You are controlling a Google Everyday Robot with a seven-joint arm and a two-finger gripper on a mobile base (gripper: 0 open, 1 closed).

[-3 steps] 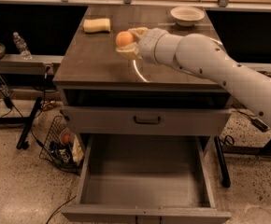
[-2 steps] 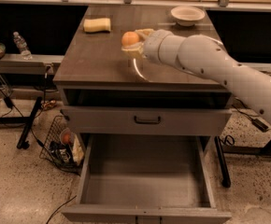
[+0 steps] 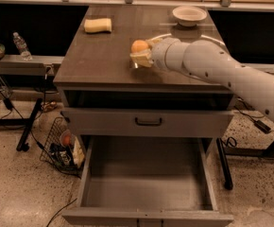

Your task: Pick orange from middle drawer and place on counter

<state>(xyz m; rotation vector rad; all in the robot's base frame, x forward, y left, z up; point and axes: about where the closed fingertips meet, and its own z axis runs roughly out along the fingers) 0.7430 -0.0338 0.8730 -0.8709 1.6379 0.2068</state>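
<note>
Camera view shows the gripper just above the centre of the frame, over the counter, its pale fingers opening around the orange; whether the fruit touches the wood cannot be told. Low in the frame the middle drawer stands pulled out, grey floor bare. A yellow sponge and a white bowl sit at the counter's far edge, upper frame.

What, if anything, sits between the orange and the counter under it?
A pale finger of the gripper. The gripper is opening around the orange over a bare patch of the counter. The yellow sponge lies back left and the white bowl back right, both well aside.
</note>
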